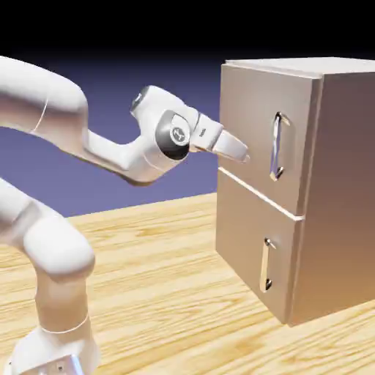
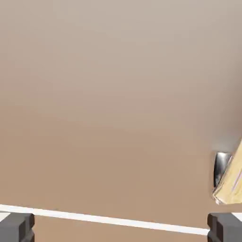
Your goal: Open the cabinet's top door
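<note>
White and smooth, the robot arm rises at the exterior view's left, nearest its base, and bends across toward the exterior view's right. At its end, the jaws are spread wide, with a broad gap between the two grey finger tips in the hand view and nothing held there. They point at the top door, in front of its lower part and to the exterior view's left of the handle; whether they touch the panel cannot be told.

Beyond the tips, the hand view is filled mostly by the flat beige-brown panel, with a pale seam crossing low down. The silvery top handle stands vertical on the door, and part of it shows at the hand view's right edge.

The top door is closed, the upper of two on the front of the cabinet. Below it, the lower door is closed too, with a shorter handle. Light wood grain marks the desk, and behind it all lies a blue-violet backdrop, black at the top.
</note>
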Robot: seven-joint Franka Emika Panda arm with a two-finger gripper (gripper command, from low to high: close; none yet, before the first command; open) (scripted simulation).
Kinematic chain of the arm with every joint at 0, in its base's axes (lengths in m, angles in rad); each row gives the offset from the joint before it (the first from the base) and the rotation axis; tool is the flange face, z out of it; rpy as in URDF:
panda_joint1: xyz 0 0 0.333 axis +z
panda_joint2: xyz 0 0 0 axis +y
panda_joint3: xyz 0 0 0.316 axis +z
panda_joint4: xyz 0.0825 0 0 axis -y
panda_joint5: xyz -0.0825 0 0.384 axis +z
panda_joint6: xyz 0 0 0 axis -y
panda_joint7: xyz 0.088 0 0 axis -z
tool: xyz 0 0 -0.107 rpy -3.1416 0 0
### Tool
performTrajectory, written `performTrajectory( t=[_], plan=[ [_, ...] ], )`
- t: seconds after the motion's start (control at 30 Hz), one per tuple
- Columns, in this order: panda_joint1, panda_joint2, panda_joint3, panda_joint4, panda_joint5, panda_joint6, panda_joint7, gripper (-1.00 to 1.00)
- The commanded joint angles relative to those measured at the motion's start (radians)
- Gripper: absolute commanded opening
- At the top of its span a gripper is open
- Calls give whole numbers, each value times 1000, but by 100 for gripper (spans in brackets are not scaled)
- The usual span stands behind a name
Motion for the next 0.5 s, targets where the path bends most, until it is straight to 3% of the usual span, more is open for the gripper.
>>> performTrajectory(
  t=[0.0, 0.47],
  plan=[
    [12, -7, -14, 4, -44, -4, 33, 100],
    [186, -101, -212, 58, -652, -56, 496, 100]
  ],
)
